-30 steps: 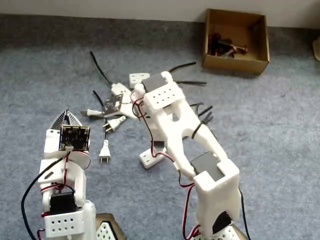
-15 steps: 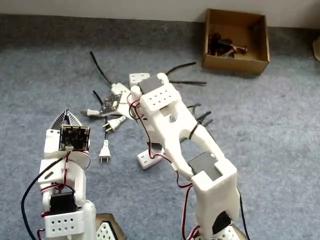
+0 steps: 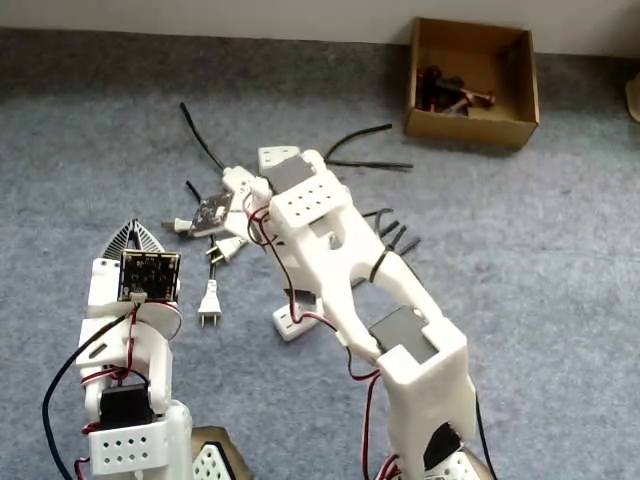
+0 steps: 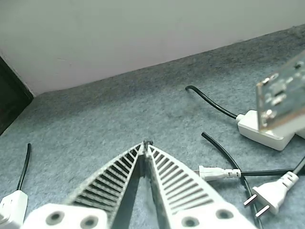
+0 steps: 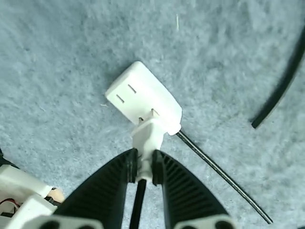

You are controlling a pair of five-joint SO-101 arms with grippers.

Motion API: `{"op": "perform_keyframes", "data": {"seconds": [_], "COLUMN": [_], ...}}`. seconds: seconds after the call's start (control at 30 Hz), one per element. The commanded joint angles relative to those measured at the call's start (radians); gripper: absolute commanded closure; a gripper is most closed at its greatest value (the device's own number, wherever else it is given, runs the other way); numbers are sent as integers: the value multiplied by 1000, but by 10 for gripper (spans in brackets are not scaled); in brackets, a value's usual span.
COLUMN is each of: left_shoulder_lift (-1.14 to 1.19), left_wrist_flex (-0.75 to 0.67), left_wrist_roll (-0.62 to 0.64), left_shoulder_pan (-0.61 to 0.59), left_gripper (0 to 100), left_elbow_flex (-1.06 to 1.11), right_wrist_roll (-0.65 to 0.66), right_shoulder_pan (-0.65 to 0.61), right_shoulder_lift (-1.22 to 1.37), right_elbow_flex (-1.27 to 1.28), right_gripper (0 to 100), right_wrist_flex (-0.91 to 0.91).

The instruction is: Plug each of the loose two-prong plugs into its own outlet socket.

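Observation:
My right gripper (image 5: 144, 164) is shut on a white two-prong plug (image 5: 148, 135), whose prongs meet one pair of slots on a white outlet socket (image 5: 143, 98). The socket's other slot pair is free. In the high view this gripper (image 3: 240, 195) hangs over that socket (image 3: 234, 177) at the middle of the carpet. My left gripper (image 3: 133, 235) rests shut and holds nothing, its tips (image 4: 145, 143) above the carpet. Loose plugs (image 3: 210, 300) (image 3: 228, 247) (image 3: 180, 225) lie between the arms. Two more sockets (image 3: 278, 157) (image 3: 288, 322) sit nearby.
A cardboard box (image 3: 470, 80) with small parts stands at the back right. Black cords (image 3: 200, 135) (image 3: 365, 135) trail across the grey carpet. The left wrist view has another socket (image 4: 12, 207) close to the left arm, and a wall behind.
The right arm has moved only slightly with the plug, keeping its gripper over the middle socket. The left arm has kept still.

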Motion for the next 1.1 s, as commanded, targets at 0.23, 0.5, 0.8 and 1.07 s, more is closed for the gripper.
{"op": "perform_keyframes", "data": {"seconds": [0.23,0.5,0.8,1.07], "left_shoulder_lift": [-10,-10,-10,-10], "left_wrist_flex": [-2,-2,-2,-2], "left_wrist_roll": [11,11,11,11], "left_shoulder_pan": [-12,-12,-13,-27], "left_gripper": [993,993,993,993], "left_elbow_flex": [19,19,19,19], "right_wrist_roll": [-46,-72,-75,-94], "right_shoulder_pan": [-58,-76,-108,-110], "right_shoulder_lift": [2,36,143,150], "right_elbow_flex": [-16,-16,-25,-18], "right_gripper": [993,993,993,993], "right_wrist_flex": [-58,-62,-64,-110]}}
